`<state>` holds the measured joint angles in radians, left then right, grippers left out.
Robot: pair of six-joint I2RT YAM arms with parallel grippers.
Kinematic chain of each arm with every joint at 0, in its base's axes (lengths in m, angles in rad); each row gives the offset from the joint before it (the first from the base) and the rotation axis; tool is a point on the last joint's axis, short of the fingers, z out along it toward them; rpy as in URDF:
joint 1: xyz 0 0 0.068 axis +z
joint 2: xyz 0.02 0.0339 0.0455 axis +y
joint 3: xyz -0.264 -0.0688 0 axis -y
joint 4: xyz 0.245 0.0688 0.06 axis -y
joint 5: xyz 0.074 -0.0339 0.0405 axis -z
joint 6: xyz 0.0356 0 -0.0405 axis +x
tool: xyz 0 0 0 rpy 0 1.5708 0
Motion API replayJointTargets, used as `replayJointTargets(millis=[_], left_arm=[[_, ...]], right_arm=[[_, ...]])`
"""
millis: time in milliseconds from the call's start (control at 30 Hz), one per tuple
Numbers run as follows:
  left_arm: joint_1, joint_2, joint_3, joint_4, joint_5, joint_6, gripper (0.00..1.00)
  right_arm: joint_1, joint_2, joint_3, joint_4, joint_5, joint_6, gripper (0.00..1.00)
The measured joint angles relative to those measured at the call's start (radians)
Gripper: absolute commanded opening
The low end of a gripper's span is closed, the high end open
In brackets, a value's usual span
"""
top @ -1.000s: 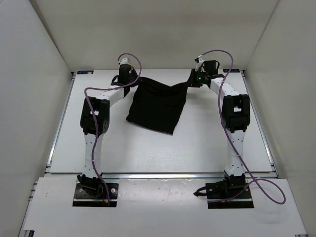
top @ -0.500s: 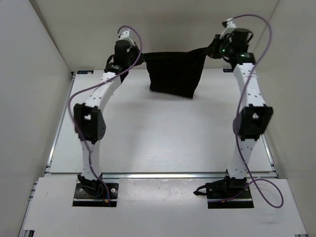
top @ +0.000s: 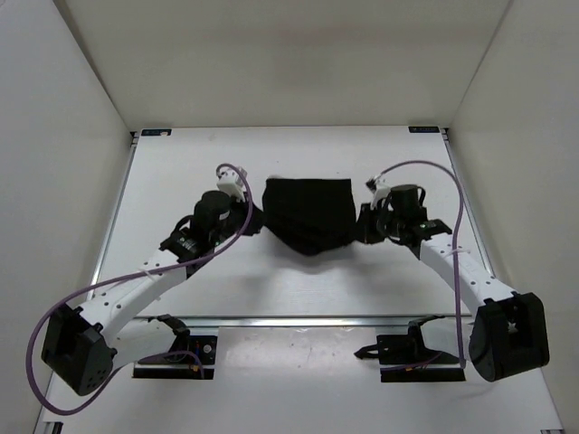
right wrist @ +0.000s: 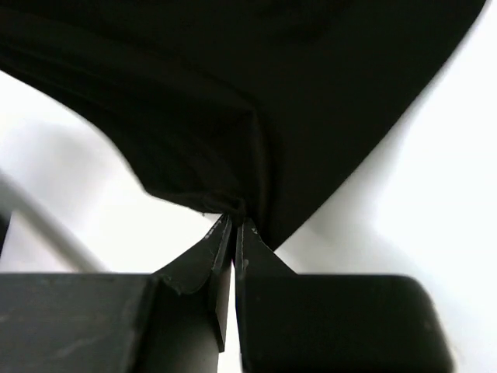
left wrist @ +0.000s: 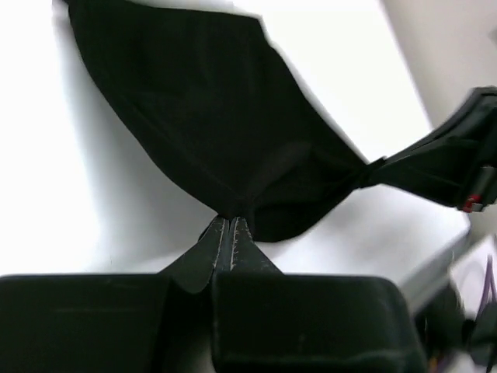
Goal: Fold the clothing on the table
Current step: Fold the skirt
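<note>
- The clothing (top: 308,214) is seen as a plain black, matte, soft fabric, stretched between the two grippers over the middle of the table (top: 298,289).
- From above, its top edge is drawn almost straight, while its near edge sags into a rounded curve.
- Whether the sagging part rests on the surface cannot be told.
- The left gripper (left wrist: 227,227) is pressed together on the left end of the garment. The cloth is gathered to a point between the thin, tapered fingertips, and creases fan out from there.
- The right gripper (right wrist: 233,225) is likewise pinched on the right end. A bunched fold of fabric is caught at its tips, and a smooth curved hem is seen running away to one side.
- Both grippers are made of dark, hard, flat-faced blocks that narrow to wedge-shaped fingers.
- The table is shown as a flat, smooth white rectangle, edged by a thin metal rail (top: 298,319) along its near side.
- Each white arm is bent low, with black joint housings, and a glossy purple cable (top: 226,258) is looped along the left one.
- Plain white walls (top: 54,181) are set at the sides.
</note>
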<state>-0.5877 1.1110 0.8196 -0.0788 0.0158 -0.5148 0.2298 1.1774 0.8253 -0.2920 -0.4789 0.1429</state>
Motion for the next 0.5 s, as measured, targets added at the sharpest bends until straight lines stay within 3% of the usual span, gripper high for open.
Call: replayJointTargets(millis=[100, 233, 333, 500], left_arm=[[-0.007, -0.058, -0.097, -0.058, 0.004, -0.045, 0.00], [0.144, -0.054, -0.122, -0.063, 0.035, -0.091, 0.00], [0.227, 0.083, -0.063, -0.053, 0.034, -0.095, 0.00], [0.265, 0.420, 0.067, -0.039, 0.084, -0.105, 0.00]], right_arm=[[0.040, 0.001, -0.116, -0.050, -0.005, 0.049, 0.01], [0.035, 0.087, -0.053, -0.021, -0.023, 0.094, 0.00], [0.029, 0.235, 0.079, 0.021, -0.034, 0.095, 0.00], [0.009, 0.515, 0.305, 0.058, -0.076, 0.080, 0.00]])
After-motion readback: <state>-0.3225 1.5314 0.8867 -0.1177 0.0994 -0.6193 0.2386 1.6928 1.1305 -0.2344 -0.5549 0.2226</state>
